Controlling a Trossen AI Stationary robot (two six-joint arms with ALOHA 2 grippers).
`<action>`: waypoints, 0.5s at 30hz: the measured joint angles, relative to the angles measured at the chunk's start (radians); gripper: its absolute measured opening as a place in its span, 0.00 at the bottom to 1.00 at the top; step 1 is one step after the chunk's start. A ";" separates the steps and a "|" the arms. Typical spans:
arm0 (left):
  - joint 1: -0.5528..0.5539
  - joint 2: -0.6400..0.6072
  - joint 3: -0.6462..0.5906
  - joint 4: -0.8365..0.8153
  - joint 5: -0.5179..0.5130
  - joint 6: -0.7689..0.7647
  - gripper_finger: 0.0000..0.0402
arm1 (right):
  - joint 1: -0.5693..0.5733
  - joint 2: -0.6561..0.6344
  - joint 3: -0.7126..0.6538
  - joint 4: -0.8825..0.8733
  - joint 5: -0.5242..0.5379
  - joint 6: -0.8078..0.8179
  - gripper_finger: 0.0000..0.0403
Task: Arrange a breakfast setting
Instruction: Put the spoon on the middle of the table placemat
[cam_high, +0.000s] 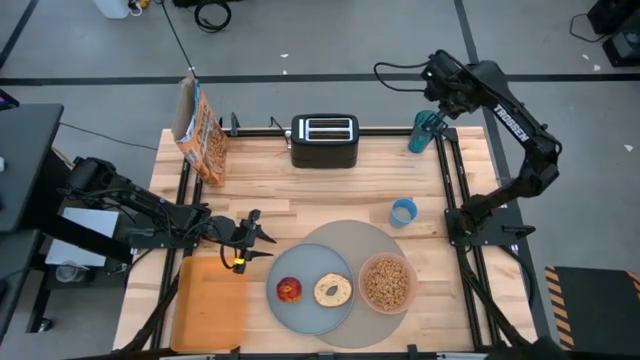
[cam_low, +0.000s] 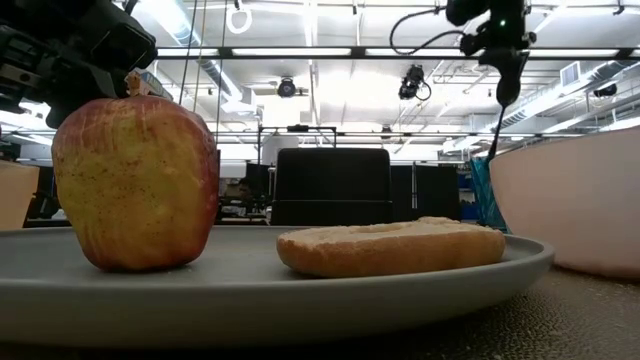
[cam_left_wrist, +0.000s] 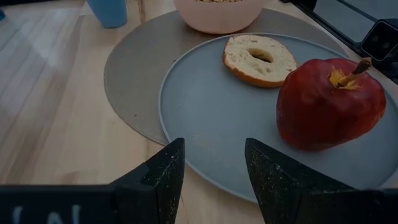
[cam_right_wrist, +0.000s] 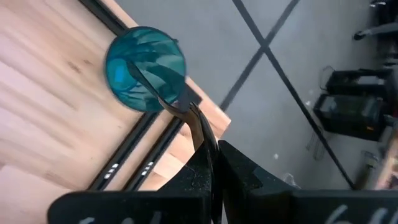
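A robotics lab. Taped grey floor (cam_high: 330, 40), cables, ceiling strip lights (cam_low: 330, 52) and ducting surround the framed wooden table (cam_high: 300, 190).

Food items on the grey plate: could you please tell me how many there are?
2: the red apple on the grey plate's left side, the toasted bagel half on its right.

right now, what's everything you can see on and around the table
placemat: 1, grey-tan, front centre
plate: 1, grey, on placemat
apple: 1, red, on plate
bagel half: 1, toasted, on plate beside apple
bowl: 1, pink, on placemat
cereal: brown, in bowl
small cup: 1, blue, behind placemat
teal cup: 1, back right corner
spoon: 1, metal, in teal cup
toaster: 1, black, back centre
cereal box: 1, orange, back left
board: 1, orange, front left
left pincer: open, beside plate
right pincer: shut on spoon
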 joint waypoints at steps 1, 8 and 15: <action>0.000 0.000 0.000 -0.001 0.000 -0.001 0.44 | 0.001 -0.008 0.000 0.000 -0.013 -0.006 0.05; 0.000 0.000 0.000 -0.006 0.000 -0.005 0.44 | 0.023 -0.032 0.001 0.000 -0.032 -0.009 0.05; 0.000 0.000 0.000 -0.006 0.000 -0.028 0.44 | 0.033 -0.035 0.001 0.000 -0.010 0.001 0.05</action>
